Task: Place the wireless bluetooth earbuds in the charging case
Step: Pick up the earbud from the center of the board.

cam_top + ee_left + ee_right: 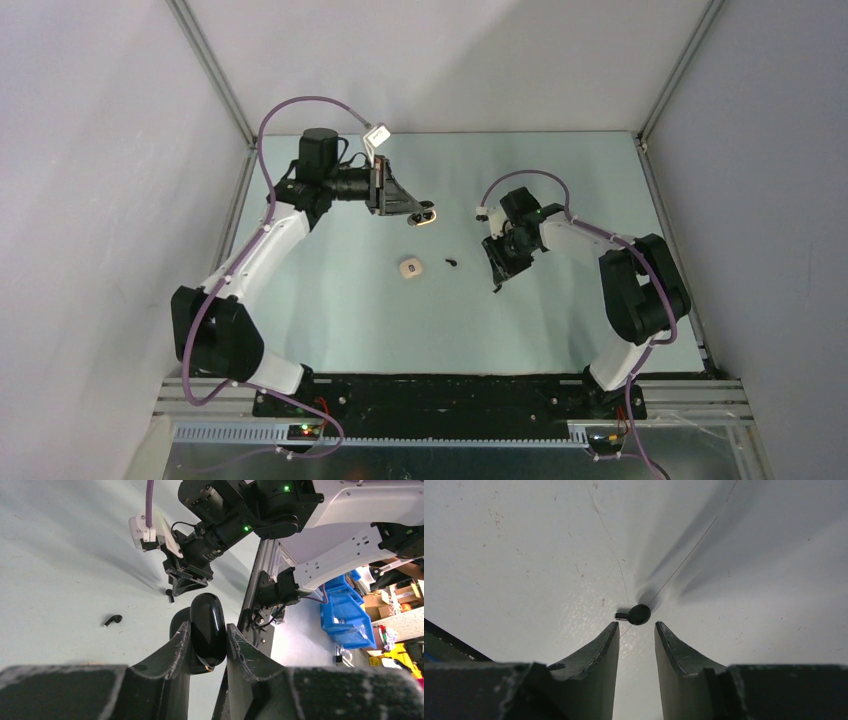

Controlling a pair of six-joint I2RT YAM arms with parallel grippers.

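My left gripper (208, 630) is shut on the glossy black charging case (207, 617) and holds it above the table at the back left (427, 214); its lid looks open. One tiny black earbud (452, 263) lies on the table mid-way between the arms, also showing in the left wrist view (113, 620). A second earbud (638, 614) lies on the table just beyond the tips of my right gripper (636, 627). That gripper is open, pointing down, with nothing between its fingers. From above the gripper (497, 276) hangs right over this earbud (497, 289).
A small white pebble-like case (410, 268) sits on the table left of the middle earbud. Grey walls with metal frame rails enclose the table on three sides. Blue bins (345, 615) stand beyond the near table edge.
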